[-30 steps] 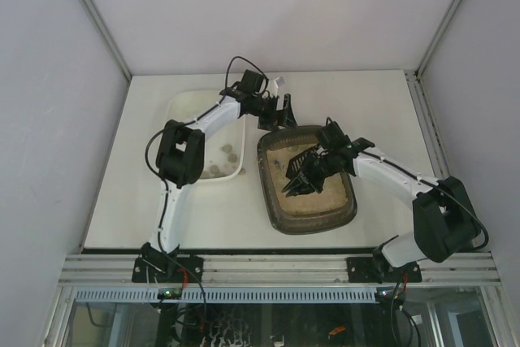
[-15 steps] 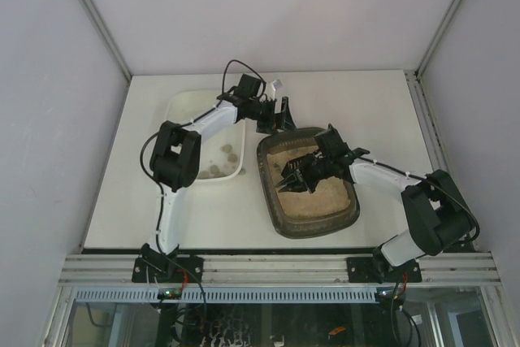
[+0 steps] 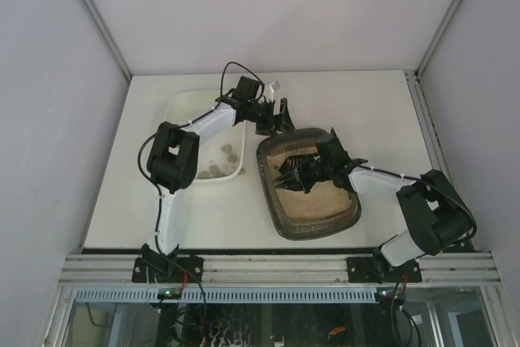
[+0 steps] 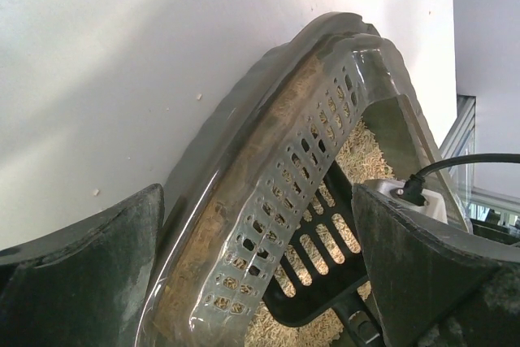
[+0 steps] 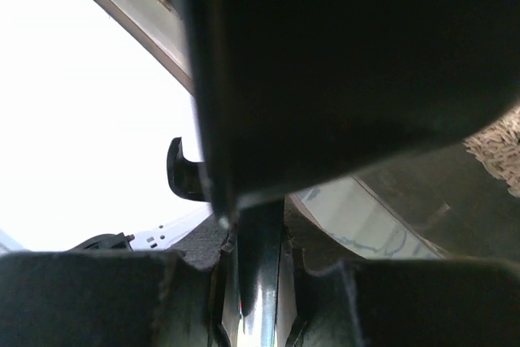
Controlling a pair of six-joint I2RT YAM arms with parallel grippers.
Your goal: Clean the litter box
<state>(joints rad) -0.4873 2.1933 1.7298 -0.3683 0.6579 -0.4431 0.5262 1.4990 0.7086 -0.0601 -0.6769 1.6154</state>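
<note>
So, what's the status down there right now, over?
Left jaws open, straddling litter box rim. Right jaws shut on black scoop in the litter. Nothing blocking.

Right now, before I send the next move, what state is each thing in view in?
Litter box: flat on the table, holding beige litter.
Scoop: held by its handle, head inside the litter box.
Right end effector: shut on the scoop.
Left end effector: open, straddling the litter box's far rim.
White tray: flat on the table, holding a few dark clumps.
</note>
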